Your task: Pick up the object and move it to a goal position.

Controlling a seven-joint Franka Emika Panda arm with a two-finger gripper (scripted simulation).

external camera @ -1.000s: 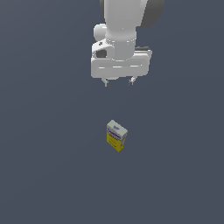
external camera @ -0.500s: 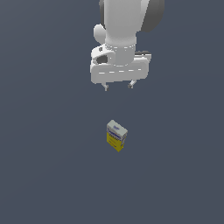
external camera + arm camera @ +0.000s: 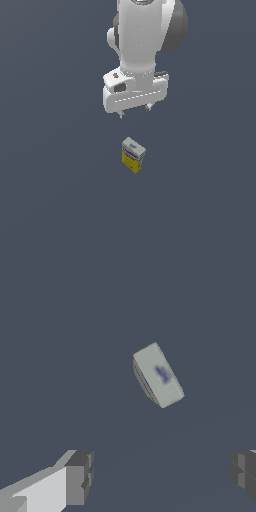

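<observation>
The object (image 3: 133, 155) is a small carton with a yellow lower part and a white-grey top with blue print, standing upright on the dark floor. In the wrist view the object (image 3: 158, 375) shows its pale top with a blue mark, seen from above. My white gripper (image 3: 134, 112) hangs in the air above and behind the carton, well apart from it. Its fingers (image 3: 80, 476) stand wide apart with nothing between them, so it is open.
A plain dark grey floor (image 3: 50, 190) surrounds the carton on all sides. No other objects show in either view.
The gripper has swung round and come lower, closer to the carton. The carton has not moved.
</observation>
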